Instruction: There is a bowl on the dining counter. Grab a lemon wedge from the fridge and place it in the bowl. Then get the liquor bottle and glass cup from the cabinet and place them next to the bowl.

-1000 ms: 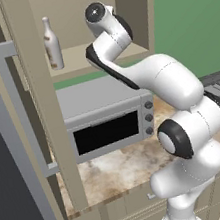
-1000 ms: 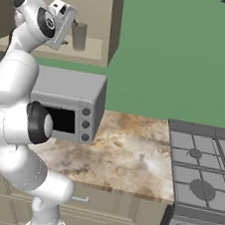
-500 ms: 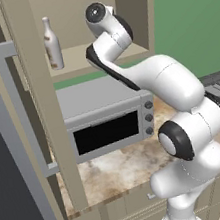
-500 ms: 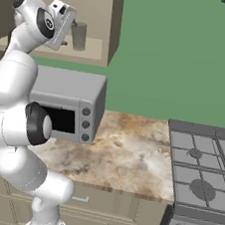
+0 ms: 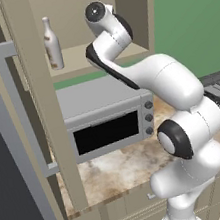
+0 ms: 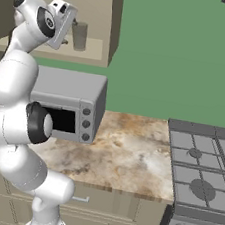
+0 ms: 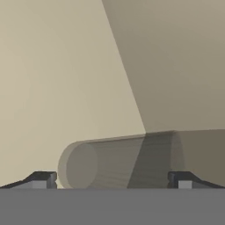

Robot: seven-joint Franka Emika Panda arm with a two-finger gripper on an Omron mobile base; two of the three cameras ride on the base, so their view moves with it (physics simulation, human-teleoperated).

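1. Left base view: the cabinet point(image 5: 98, 58) stands open above the microwave point(image 5: 108, 120). The liquor bottle point(image 5: 52, 44) is upright on the shelf, at about 9 o'clock from the arm's wrist and well apart from it. The wrist reaches into the shelf opening.
2. Right base view: the glass cup point(image 6: 78, 35) stands upright on the cabinet shelf, just beside the hand at its 3 o'clock. The marbled worktop point(image 6: 124, 156) and stove point(image 6: 202, 171) lie below.
3. Hand view: the gripper point(image 7: 112, 178) is spread wide; the fingertips point(image 7: 41, 179) sit at 8 and 4 o'clock. The glass cup point(image 7: 118, 162) appears sideways between them, not pinched; contact cannot be told.
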